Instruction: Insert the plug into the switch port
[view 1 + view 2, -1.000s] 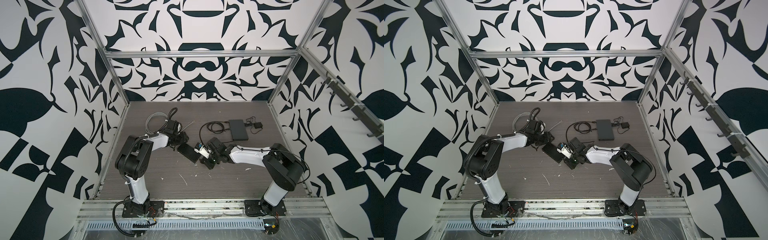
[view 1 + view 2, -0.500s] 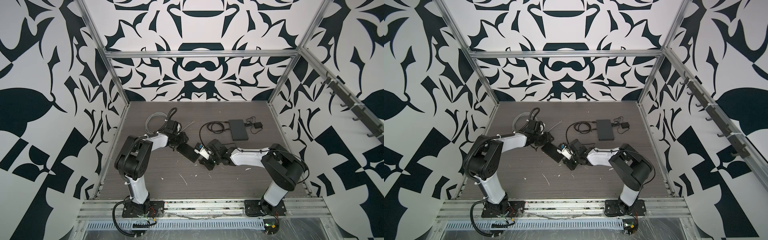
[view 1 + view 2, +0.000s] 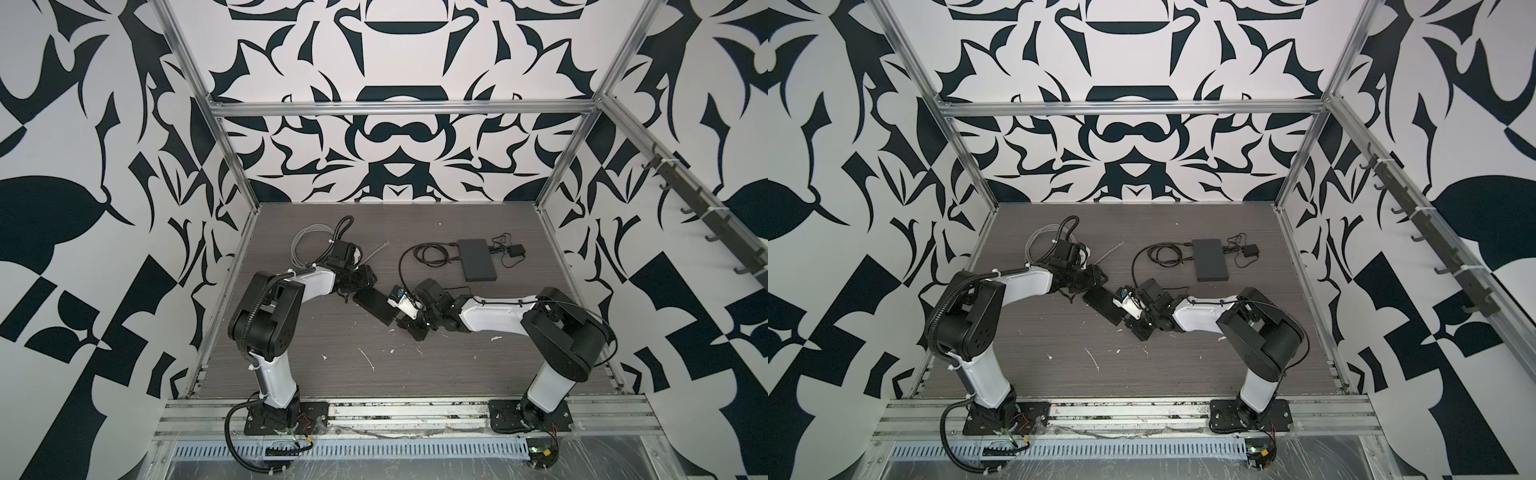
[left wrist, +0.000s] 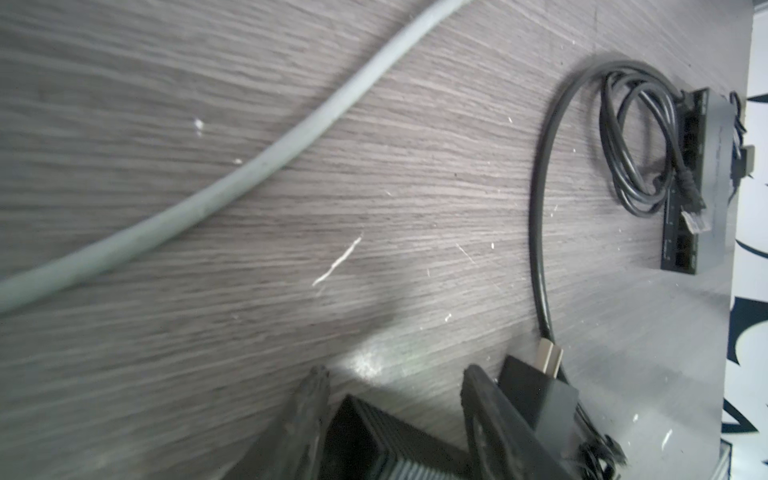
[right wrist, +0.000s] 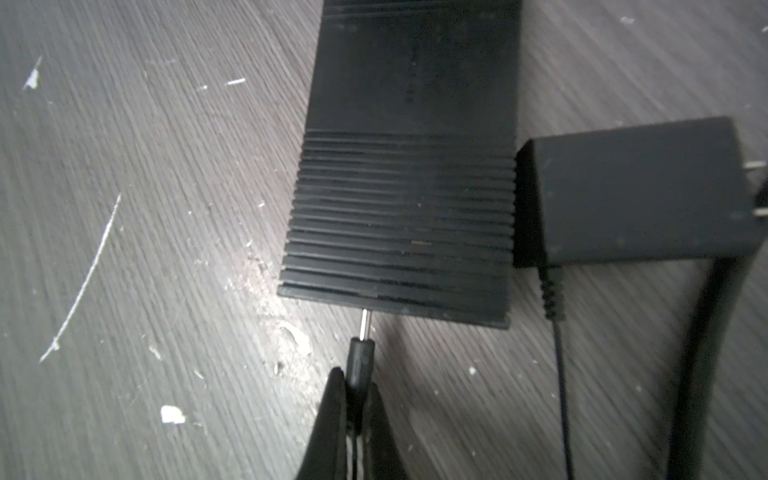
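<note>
Plug [image 5: 360,357], a small black moulded barrel with a thin bright metal pin, sits pinched by its rear in the right pincer [image 5: 356,395], whose jaws are closed tight on it. Its pin meets the near end face of the black ribbed plastic switch [image 5: 407,187]. Much of the pin is bare, so I judge it not seated, and the port itself is hidden. Light and stiff, the plug is best held on the barrel just behind the pin, as it is. The pin would likely bend under an off-axis push, and the smooth barrel may slip backward. The switch looks light enough to slide on the grey wood-grain desk [image 5: 124,208]; the left pincer [image 4: 395,390] straddles it, seemingly clamping it. A black block power adapter [image 5: 636,195] lies just beside. Against the earlier top views almost nothing differs: switch and both arms keep nearly the same pose.
</note>
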Robot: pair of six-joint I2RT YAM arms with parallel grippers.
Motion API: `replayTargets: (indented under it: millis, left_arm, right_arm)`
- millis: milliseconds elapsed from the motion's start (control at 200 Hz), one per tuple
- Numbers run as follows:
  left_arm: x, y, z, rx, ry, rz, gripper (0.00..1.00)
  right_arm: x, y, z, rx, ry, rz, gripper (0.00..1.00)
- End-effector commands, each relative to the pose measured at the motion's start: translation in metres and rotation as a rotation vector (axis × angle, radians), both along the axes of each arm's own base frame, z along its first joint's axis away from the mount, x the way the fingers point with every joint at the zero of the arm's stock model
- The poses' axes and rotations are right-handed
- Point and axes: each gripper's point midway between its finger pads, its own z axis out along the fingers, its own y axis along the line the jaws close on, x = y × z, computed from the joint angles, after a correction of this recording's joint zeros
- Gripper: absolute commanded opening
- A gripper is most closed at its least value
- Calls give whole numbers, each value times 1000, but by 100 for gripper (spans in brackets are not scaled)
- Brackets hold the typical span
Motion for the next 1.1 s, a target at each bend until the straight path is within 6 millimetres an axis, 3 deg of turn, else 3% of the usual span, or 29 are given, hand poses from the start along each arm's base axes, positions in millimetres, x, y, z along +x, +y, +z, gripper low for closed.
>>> replayTargets:
  millis: [0,540,820,1095]
  left_arm:
    - [-15,-2,-1,-15,38,-52,54]
    - [-35,-19,-7,-107,109,-156,52]
    - [-41,7,-17,0,142,-63,52]
    - [-47,19,-25,28,151,-37,52]
  right_arm:
    - [11,5,2,9,-35,-30,0]
    - [27,20,5,16,-65,-24,0]
    - [26,15,9,26,-2,-67,0]
    - [19,0,-10,-3,31,-52,0]
